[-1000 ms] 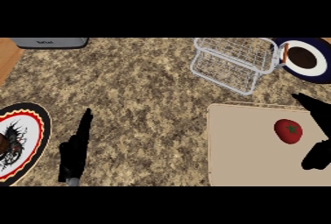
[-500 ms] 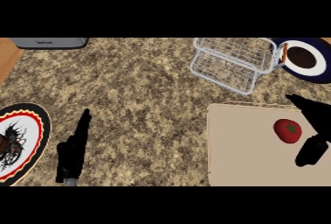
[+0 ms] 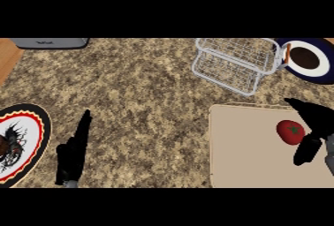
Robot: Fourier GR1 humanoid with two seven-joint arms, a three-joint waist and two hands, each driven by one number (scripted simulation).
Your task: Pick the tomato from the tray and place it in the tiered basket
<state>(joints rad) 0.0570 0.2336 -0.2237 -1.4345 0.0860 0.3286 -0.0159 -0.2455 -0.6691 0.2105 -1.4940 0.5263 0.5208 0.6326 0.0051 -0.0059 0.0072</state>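
The right robot hand (image 3: 312, 132) is spread over the tray's right edge, fingers and thumb apart around the tomato (image 3: 291, 131), whether touching I cannot tell. The tomato lies on the beige tray (image 3: 248, 150) at the counter's (image 3: 143, 88) right front corner. The wire tiered basket (image 3: 235, 64) stands behind the tray. The left robot hand (image 3: 73, 152) rests straight-fingered near the front left.

Tomato (image 3: 290, 131) on beige tray (image 3: 251, 150), right part. Right hand (image 3: 313, 128) just beside tomato on its right, fingers and thumb spread open around it, not closed. Wire tiered basket (image 3: 235, 64) beyond tray, near blue-rimmed plate. Left hand (image 3: 73, 152) flat on counter (image 3: 137, 97), beside patterned plate (image 3: 20, 143).
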